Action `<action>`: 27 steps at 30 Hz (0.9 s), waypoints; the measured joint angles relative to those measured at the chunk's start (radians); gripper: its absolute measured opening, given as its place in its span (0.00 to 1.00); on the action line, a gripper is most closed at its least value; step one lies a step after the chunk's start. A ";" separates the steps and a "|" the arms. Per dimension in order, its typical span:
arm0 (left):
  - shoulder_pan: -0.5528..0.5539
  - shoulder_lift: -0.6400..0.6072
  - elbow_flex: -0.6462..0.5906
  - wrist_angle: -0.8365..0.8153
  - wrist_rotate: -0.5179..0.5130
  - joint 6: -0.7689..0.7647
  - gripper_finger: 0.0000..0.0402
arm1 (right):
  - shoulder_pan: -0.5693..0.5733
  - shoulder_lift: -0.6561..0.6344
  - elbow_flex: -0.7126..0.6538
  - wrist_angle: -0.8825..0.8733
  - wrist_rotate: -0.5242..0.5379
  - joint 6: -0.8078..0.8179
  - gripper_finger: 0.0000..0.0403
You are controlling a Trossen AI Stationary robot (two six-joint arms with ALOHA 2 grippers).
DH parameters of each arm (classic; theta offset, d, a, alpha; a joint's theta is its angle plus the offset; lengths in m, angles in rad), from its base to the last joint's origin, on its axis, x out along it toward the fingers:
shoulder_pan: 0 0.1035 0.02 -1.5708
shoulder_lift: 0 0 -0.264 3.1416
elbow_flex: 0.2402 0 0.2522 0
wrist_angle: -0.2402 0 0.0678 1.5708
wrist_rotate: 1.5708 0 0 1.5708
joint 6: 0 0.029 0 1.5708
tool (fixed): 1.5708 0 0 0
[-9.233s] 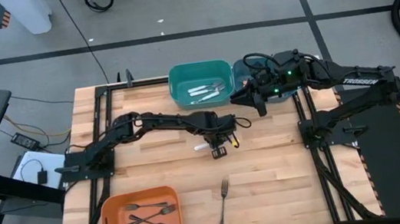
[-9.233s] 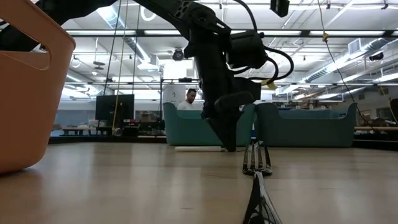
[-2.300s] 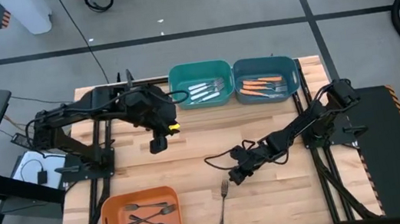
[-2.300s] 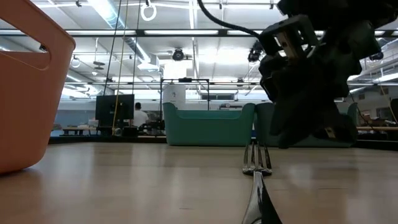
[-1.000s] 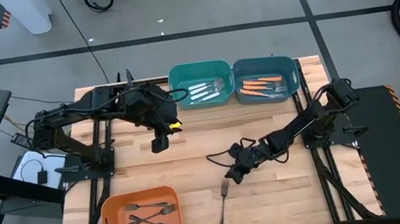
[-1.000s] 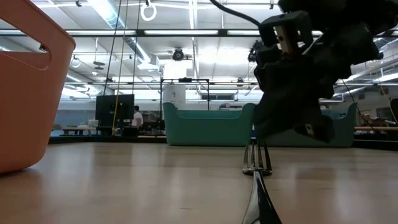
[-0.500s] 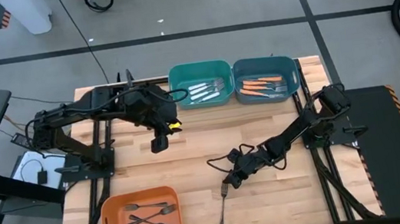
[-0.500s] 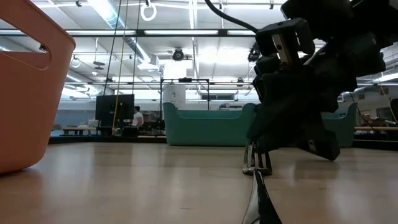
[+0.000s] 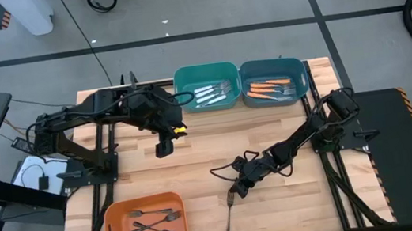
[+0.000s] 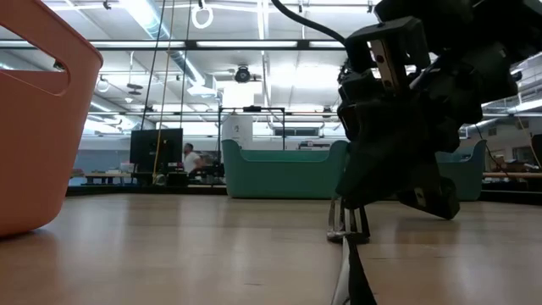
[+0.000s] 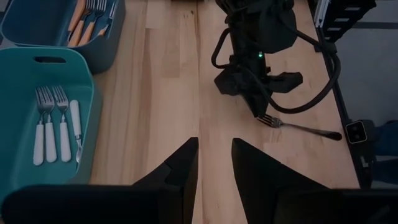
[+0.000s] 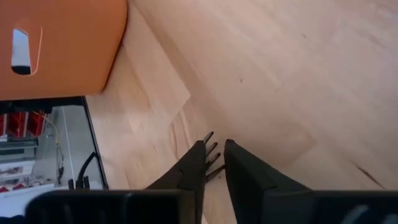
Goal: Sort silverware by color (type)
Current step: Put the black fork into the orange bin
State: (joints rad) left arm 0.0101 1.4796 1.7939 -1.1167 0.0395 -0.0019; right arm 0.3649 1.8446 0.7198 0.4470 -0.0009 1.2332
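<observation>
One dark fork (image 9: 228, 217) lies on the desk (image 9: 282, 209) near the front edge, centre. Right gripper (image 9: 233, 192) is down at its tines, jaws straddling them, grip not confirmed. Left gripper (image 9: 162, 148) hovers far left, jaws parted, holding nothing. Other forks sit in bins.

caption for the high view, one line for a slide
Right gripper closing on the tine end of the last loose dark fork; left gripper waits open above the table.
</observation>
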 joint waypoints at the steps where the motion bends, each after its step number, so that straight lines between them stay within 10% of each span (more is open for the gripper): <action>1: 0.000 0.000 0.000 -0.001 0.000 0.007 0.26 | 0.000 0.000 0.000 -0.005 -0.002 0.004 0.14; 27: 0.000 0.000 0.000 -0.012 0.000 -0.025 0.26 | -0.121 -0.197 -0.005 -0.192 -0.053 -0.154 0.00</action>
State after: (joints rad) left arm 0.0101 1.4796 1.7939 -1.1286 0.0391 -0.0270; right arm 0.2442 1.6474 0.7143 0.2551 -0.0540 1.0793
